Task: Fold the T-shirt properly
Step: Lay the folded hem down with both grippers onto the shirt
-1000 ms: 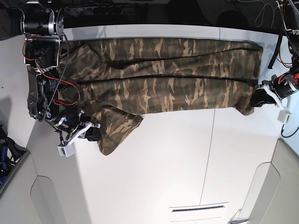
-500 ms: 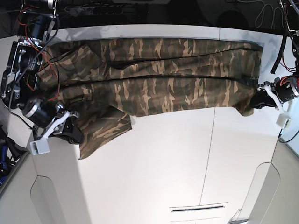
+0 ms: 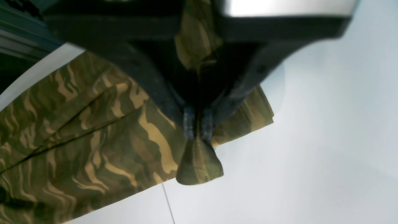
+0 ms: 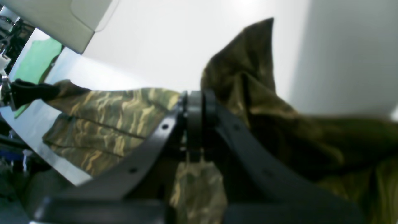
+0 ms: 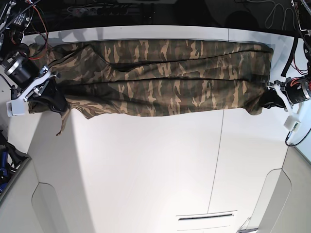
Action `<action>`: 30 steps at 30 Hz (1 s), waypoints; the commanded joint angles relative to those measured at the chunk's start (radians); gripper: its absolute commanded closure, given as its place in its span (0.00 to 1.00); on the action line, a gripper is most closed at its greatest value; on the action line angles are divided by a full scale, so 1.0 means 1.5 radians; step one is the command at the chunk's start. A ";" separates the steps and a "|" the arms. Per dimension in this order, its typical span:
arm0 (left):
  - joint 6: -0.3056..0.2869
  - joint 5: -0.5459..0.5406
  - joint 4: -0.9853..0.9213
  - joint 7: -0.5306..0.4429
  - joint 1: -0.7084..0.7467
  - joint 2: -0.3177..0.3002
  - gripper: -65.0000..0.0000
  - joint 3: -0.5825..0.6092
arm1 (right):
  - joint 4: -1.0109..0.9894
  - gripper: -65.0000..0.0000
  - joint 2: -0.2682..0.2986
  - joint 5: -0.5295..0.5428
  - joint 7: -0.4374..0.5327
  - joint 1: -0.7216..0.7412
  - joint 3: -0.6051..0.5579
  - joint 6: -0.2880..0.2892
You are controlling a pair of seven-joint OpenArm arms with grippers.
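Observation:
The camouflage T-shirt (image 5: 160, 80) lies stretched in a long band across the far part of the white table (image 5: 160, 165), folded lengthwise with dark creases. At the band's right end in the base view, my left gripper (image 5: 266, 103) is shut on a corner of the cloth. The left wrist view shows its fingertips (image 3: 189, 123) pinching a small flap of the T-shirt (image 3: 93, 140). My right gripper (image 5: 54, 99) holds the left end, shut on the cloth. In the right wrist view this gripper (image 4: 195, 102) pinches the T-shirt (image 4: 118, 105) well above the table.
Black gear and cables (image 5: 107, 9) line the table's back edge. Grey panels stand at the near left (image 5: 19, 204) and near right (image 5: 296, 194) corners. A slot (image 5: 206, 217) sits near the front edge. Red wires (image 5: 41, 36) hang by the right arm.
My right gripper has swung toward the table's far left with its end of the T-shirt, pulling the loose flap flat and straightening the band. The left gripper has barely moved.

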 commanded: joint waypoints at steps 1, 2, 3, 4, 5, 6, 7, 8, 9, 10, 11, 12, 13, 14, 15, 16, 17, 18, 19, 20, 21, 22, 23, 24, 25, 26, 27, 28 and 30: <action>-0.006 -0.012 0.011 -0.005 -0.007 -0.015 1.00 -0.011 | 0.013 1.00 0.007 0.024 0.015 -0.006 0.011 0.005; -0.006 -0.012 0.011 -0.002 -0.007 -0.015 1.00 -0.015 | 0.013 1.00 0.007 0.028 0.014 -0.015 0.018 0.005; -0.006 -0.012 0.011 0.001 -0.007 -0.015 1.00 -0.020 | 0.013 1.00 0.007 0.036 0.013 -0.024 0.025 0.005; -0.006 -0.013 0.011 0.007 -0.007 -0.015 1.00 -0.027 | 0.013 1.00 0.007 0.043 0.011 -0.034 0.031 0.006; -0.006 -0.018 0.011 0.015 -0.007 -0.015 1.00 -0.035 | 0.013 1.00 0.007 0.050 0.008 -0.042 0.036 0.010; -0.006 -0.027 0.012 0.025 -0.007 -0.015 1.00 -0.045 | 0.013 1.00 0.007 0.054 0.008 -0.050 0.039 0.011; -0.006 -0.044 0.012 0.037 -0.007 -0.015 1.00 -0.055 | 0.013 1.00 0.007 0.054 0.008 -0.058 0.040 0.011; -0.006 -0.066 0.012 0.053 -0.005 -0.015 1.00 -0.065 | 0.013 1.00 0.007 0.053 0.008 -0.065 0.040 0.011; -0.006 -0.092 0.012 0.066 0.001 -0.017 1.00 -0.074 | 0.013 1.00 0.007 0.053 0.008 -0.071 0.040 0.011; -0.006 -0.114 0.012 0.078 0.008 -0.017 1.00 -0.081 | 0.013 1.00 0.005 0.050 0.008 -0.077 0.040 0.011; -0.006 -0.128 0.012 0.083 0.018 -0.017 1.00 -0.089 | 0.013 1.00 0.001 0.048 0.008 -0.083 0.040 0.011; -0.006 -0.133 0.013 0.082 0.028 -0.017 1.00 -0.095 | 0.013 1.00 -0.003 0.042 0.008 -0.089 0.040 0.011; -0.006 -0.134 0.013 0.082 0.038 -0.017 1.00 -0.097 | 0.013 1.00 -0.007 0.033 0.008 -0.094 0.040 0.010; -0.006 -0.134 0.013 0.082 0.046 -0.017 1.00 -0.099 | 0.013 1.00 -0.010 0.021 0.010 -0.098 0.040 0.010; -0.006 -0.134 0.013 0.082 0.053 -0.017 1.00 -0.099 | 0.013 1.00 -0.012 0.011 0.011 -0.102 0.040 0.010; -0.006 -0.134 0.013 0.082 0.060 -0.017 1.00 -0.099 | 0.012 1.00 -0.013 0.002 0.012 -0.105 0.040 0.010; -0.006 -0.134 0.013 0.080 0.066 -0.016 1.00 -0.099 | 0.011 1.00 -0.013 -0.005 0.015 -0.108 0.039 0.010; -0.006 -0.133 0.013 0.077 0.072 -0.017 1.00 -0.099 | 0.009 1.00 -0.013 -0.013 0.020 -0.110 0.040 0.010; -0.006 -0.131 0.013 0.075 0.077 -0.017 1.00 -0.099 | 0.005 1.00 -0.013 -0.021 0.022 -0.112 0.040 0.010; -0.006 -0.127 0.013 0.071 0.081 -0.016 1.00 -0.099 | -0.001 1.00 -0.013 -0.027 0.022 -0.112 0.040 0.009; -0.006 -0.119 0.013 0.066 0.083 -0.015 1.00 -0.099 | -0.010 1.00 -0.013 -0.032 0.022 -0.111 0.040 0.009; -0.006 -0.109 0.013 0.061 0.084 -0.014 1.00 -0.099 | -0.020 1.00 -0.013 -0.035 0.024 -0.111 0.039 0.009; -0.006 -0.099 0.013 0.055 0.087 -0.013 1.00 -0.099 | -0.030 1.00 -0.013 -0.037 0.024 -0.111 0.039 0.009; -0.006 -0.090 0.013 0.048 0.090 -0.013 1.00 -0.099 | -0.042 1.00 -0.013 -0.040 0.024 -0.111 0.039 0.009; -0.006 -0.081 0.013 0.045 0.091 -0.013 1.00 -0.099 | -0.056 1.00 -0.013 -0.042 0.024 -0.111 0.039 0.009; -0.006 -0.074 0.013 0.045 0.091 -0.013 1.00 -0.099 | -0.072 1.00 -0.013 -0.042 0.024 -0.111 0.039 0.009; -0.006 -0.068 0.013 0.045 0.091 -0.013 1.00 -0.099 | -0.087 1.00 -0.013 -0.042 0.026 -0.111 0.039 0.009; -0.006 -0.065 0.013 0.043 0.091 -0.013 1.00 -0.099 | -0.102 1.00 -0.013 -0.042 0.030 -0.111 0.039 0.009; -0.006 -0.062 0.013 0.042 0.091 -0.013 1.00 -0.099 | -0.131 1.00 -0.013 -0.042 0.039 -0.111 0.039 0.009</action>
